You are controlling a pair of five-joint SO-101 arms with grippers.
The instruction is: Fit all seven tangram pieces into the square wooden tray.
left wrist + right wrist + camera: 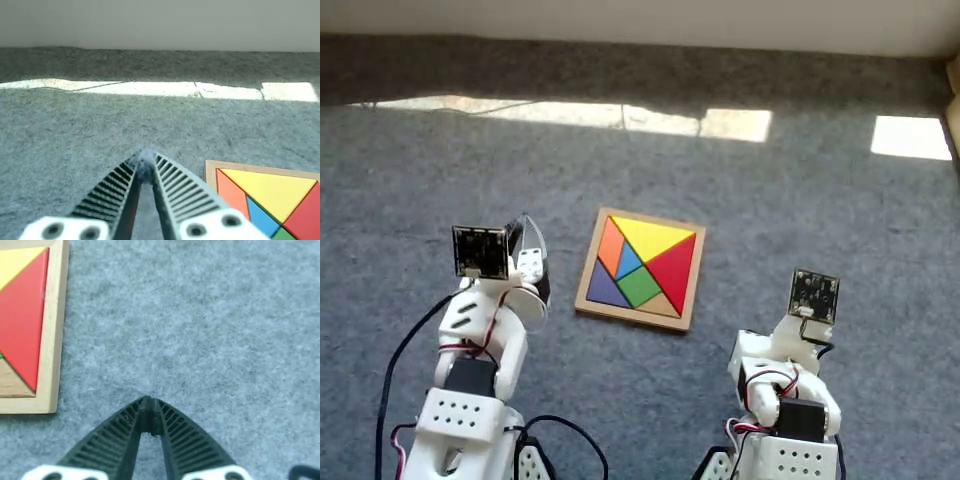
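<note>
We've got the square wooden tray mid-carpet, with all seven tangram pieces sitting inside it and no gaps that we can spot. The left gripper is at the tray's 9 o'clock, fingers pinched together on nothing. The right gripper is around 4 o'clock, also closed and empty.

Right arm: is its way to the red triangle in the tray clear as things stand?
Probably yes. The right gripper, shut, is over carpet beside the tray, with nothing between it and the red triangle. Packed among other pieces, it may be hard to grasp.
</note>
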